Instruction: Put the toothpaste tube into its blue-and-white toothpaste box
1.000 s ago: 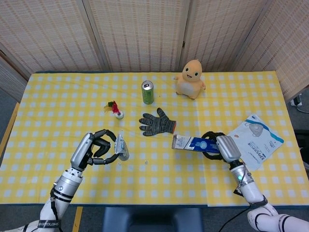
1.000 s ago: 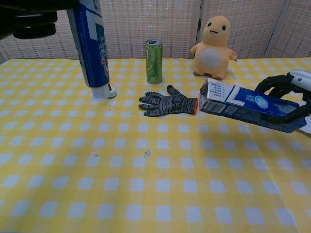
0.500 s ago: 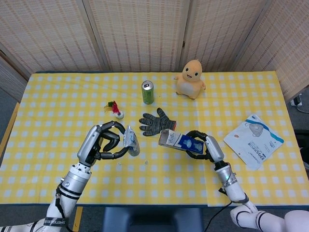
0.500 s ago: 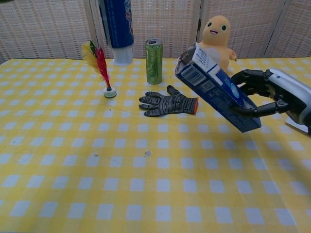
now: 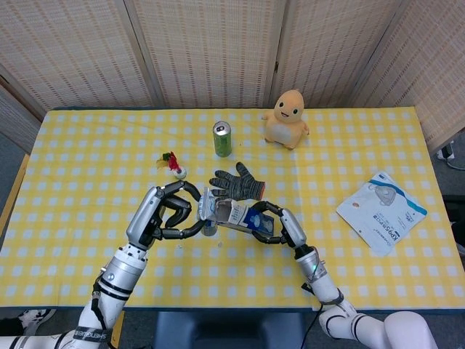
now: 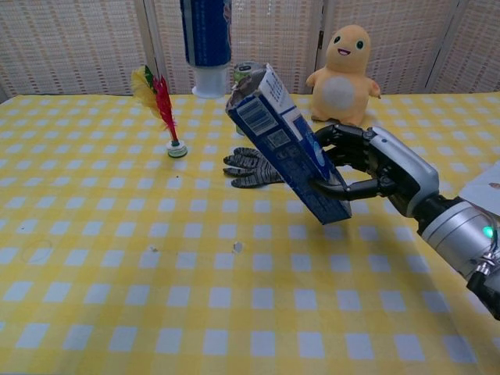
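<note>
Both hands have closed in toward the table centre since the earlier frames; tube and box, well apart then, now nearly meet.

Head view: left hand grasps the toothpaste tube, fingers curled round it, tube hanging cap-down above the cloth. Right hand grasps the blue-and-white toothpaste box at its far end, open flap end aimed left at the tube. Box mouth and tube look touching or just beside each other; overlap hides which. Tube not inside yet.

Done: both items picked up and brought together. Left: line the cap up with the mouth, slide the tube in, maybe close the flap.

Around: grey glove just behind the box, green can and yellow plush toy further back, feather shuttlecock left of the glove, white packet well off to the right. Nothing sits between tube and box.

Chest view: tube hangs upright at the top edge, white cap down, left hand out of frame. Box is tilted, open end up-left, mouth just right of and below the cap. Right hand wraps its lower end. Axes disagree: tube vertical, box slanted, so I'd expect some re-angling. The loose flap could catch the cap.
</note>
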